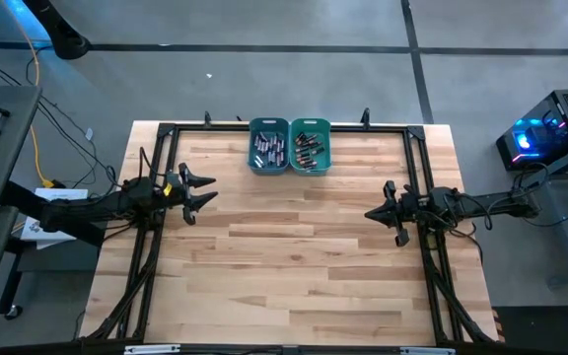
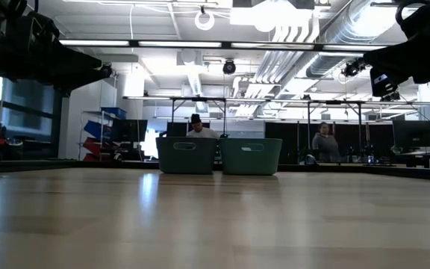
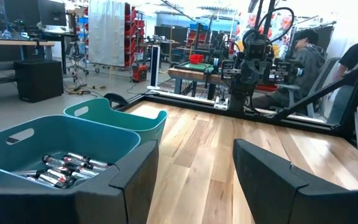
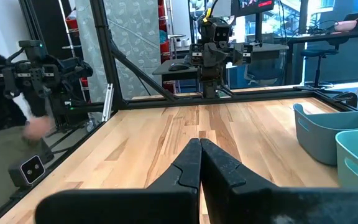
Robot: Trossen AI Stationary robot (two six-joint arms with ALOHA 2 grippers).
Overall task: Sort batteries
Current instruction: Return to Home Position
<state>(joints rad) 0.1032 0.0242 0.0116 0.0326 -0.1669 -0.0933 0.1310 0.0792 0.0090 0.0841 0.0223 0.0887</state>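
Your left end effector hangs over the left side of the worktop. Its fingers are partly open and hold nothing, and its wrist view shows the gap best. Your right end effector hangs over the right side. Its wrist view shows the fingers pressed together with nothing between them. Both are well apart from the two bins at the far edge, which sit side by side. From above, you see silvery batteries in the left bin and dark batteries in the right bin. The low view shows only the bin walls, so the batteries are hidden there.
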